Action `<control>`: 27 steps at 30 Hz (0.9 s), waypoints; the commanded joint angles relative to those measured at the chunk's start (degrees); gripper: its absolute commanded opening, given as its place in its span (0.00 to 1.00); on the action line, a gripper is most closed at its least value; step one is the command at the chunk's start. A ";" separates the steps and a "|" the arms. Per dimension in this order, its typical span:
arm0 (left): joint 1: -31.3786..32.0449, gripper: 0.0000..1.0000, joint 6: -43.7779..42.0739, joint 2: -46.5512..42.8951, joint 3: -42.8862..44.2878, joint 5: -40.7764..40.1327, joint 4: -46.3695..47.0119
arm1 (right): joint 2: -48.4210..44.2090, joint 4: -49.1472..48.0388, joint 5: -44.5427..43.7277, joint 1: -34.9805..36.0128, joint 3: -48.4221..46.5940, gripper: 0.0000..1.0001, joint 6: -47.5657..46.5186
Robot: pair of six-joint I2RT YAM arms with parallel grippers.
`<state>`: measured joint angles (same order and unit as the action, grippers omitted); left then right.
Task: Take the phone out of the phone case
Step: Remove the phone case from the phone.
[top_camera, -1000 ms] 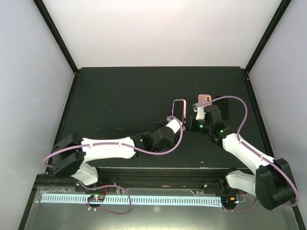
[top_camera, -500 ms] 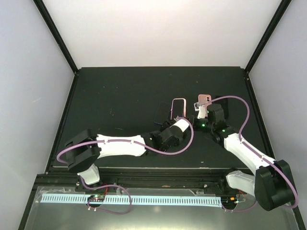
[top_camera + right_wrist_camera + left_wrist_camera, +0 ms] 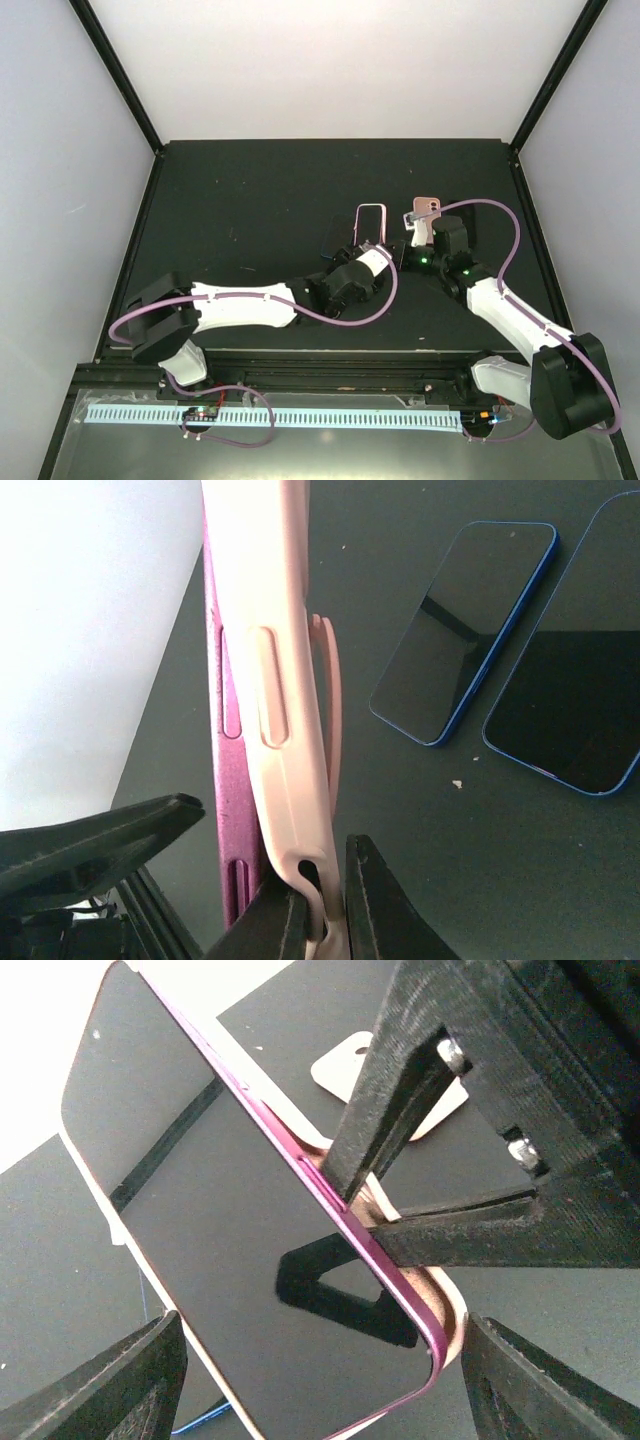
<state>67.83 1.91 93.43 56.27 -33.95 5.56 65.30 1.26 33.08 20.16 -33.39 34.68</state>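
Observation:
The phone (image 3: 372,222), with a dark screen and a magenta frame, stands on edge in its pale pink case at mid table. My right gripper (image 3: 395,238) is shut on the case's edge; in the right wrist view (image 3: 328,900) its fingers pinch the pink case (image 3: 275,680), and the magenta phone (image 3: 222,740) shows beside it, partly out. My left gripper (image 3: 362,243) is open. In the left wrist view (image 3: 320,1360) its fingers stand either side of the phone's (image 3: 220,1220) lower end, close to its corners.
Two dark phones with blue edges (image 3: 465,630) (image 3: 575,700) lie flat on the black table; one shows from above (image 3: 340,235). A pale pink case-like piece with a camera cutout (image 3: 427,206) lies just behind the right gripper. White walls stand behind and at the sides.
The left arm swung its elbow right, then part way back, and its gripper rose closer to the phone's lower end. The right gripper kept hold of the case.

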 commanded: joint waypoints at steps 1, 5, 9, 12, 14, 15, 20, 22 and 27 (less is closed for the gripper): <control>-0.77 0.77 -1.15 -3.54 -0.80 -1.67 4.28 | -0.25 -3.28 1.15 -0.30 -0.62 0.01 -0.39; -1.36 0.76 -1.30 -1.74 0.81 -2.65 3.00 | -0.27 -3.20 1.49 -0.29 -0.67 0.01 -0.40; -1.59 0.74 -2.00 -0.47 1.94 -3.63 2.59 | -0.36 -3.13 1.64 -0.30 -0.71 0.01 -0.51; -1.55 0.73 -4.09 1.31 3.70 -6.51 0.47 | -0.21 -3.48 2.87 -0.34 -0.72 0.01 -0.27; -1.33 0.73 -6.53 2.61 4.78 -10.38 -0.59 | -0.01 -3.82 4.52 -0.39 -0.72 0.01 0.29; -1.16 0.72 -8.02 3.12 4.89 -12.42 -0.55 | 0.05 -3.95 5.26 -0.41 -0.74 0.01 0.52; -0.88 0.71 -15.77 5.05 2.60 -22.73 3.10 | -0.42 -5.29 8.28 -0.77 -0.39 0.01 2.24; -0.94 0.69 -18.24 5.35 1.22 -26.02 5.20 | -0.61 -5.78 8.87 -0.91 -0.13 0.01 2.55; -1.15 0.50 -19.95 4.89 0.23 -28.94 6.44 | -0.14 -6.22 9.70 -0.91 -0.08 0.01 2.58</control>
<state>68.99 -13.50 97.60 57.89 -50.30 12.56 66.00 -2.72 35.90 19.35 -33.34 36.99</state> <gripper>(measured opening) 0.562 0.078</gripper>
